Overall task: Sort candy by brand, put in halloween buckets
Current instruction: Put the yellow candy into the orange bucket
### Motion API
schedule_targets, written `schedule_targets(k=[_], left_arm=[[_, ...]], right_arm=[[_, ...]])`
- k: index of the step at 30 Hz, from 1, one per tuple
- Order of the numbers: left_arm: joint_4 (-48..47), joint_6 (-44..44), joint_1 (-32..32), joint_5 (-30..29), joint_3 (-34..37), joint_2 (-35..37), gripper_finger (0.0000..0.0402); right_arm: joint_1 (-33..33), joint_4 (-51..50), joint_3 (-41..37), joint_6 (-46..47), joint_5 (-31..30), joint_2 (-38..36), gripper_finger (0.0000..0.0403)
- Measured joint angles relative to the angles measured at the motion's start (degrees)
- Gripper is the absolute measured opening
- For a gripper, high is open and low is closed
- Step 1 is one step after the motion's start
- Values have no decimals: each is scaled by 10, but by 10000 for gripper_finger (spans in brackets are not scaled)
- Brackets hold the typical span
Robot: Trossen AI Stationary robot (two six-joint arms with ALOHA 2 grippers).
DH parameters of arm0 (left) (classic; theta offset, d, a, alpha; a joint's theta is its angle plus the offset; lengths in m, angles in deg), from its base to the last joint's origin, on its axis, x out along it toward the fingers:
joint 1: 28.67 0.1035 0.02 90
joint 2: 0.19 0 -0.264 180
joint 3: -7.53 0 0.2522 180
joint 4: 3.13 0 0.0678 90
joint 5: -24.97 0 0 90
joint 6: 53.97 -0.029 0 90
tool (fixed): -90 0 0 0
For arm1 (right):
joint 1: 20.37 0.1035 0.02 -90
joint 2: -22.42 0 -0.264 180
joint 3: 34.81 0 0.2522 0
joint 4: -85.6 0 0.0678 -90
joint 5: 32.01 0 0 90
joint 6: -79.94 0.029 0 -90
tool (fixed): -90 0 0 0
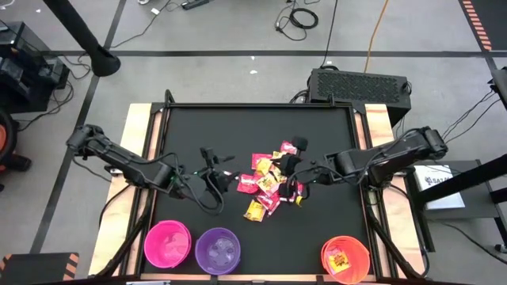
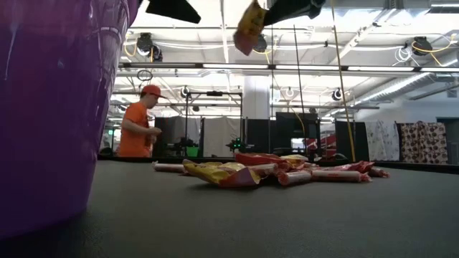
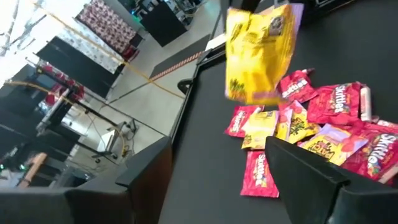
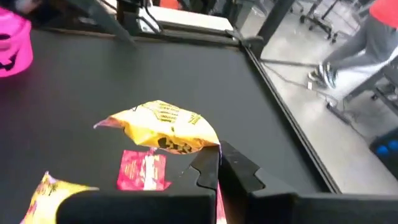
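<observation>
A heap of candy (image 1: pixel 269 180), red and yellow packets, lies mid-table; the low view shows it flat on the black mat (image 2: pixel 265 172). My right gripper (image 4: pixel 214 160) reaches in from the table's right (image 1: pixel 299 172) and is shut on a yellow packet (image 4: pixel 160 127), held in the air above the heap (image 2: pixel 248 29). My left gripper (image 3: pixel 217 149) hangs just left of the heap (image 1: pixel 215 169), open, nothing between its fingers; the yellow packet (image 3: pixel 261 53) hangs ahead of it. Pink (image 1: pixel 168 242), purple (image 1: pixel 218 250) and orange (image 1: pixel 345 258) buckets stand along the near edge. My right gripper pinches the yellow packet by one edge (image 4: pixel 200 148) between its two shut fingers. The fingers come slanting down from the table's right side. The packet is lifted clear of the table and sticks out beyond the fingertips, drooping below them in the low view.
The orange bucket holds a yellow packet (image 1: pixel 341 258). The purple bucket's wall (image 2: pixel 43 115) fills the low view's left. A person in an orange shirt (image 2: pixel 136 125) stands in the room beyond the far edge. Bare mat lies between the heap and the buckets.
</observation>
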Motion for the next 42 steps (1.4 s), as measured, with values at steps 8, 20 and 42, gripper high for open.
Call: schedule_targets(k=[8,20,42], left_arm=[[-26,40,9,6,6,22,255],[-73,75,35,50,9,23,255],[-72,75,43,48,9,22,255]], right_arm=[[19,63,0,-126,-88,-87,0],[82,29,0,-603,-159,-95,0],[111,-42,-8,164,-114,-45,0]])
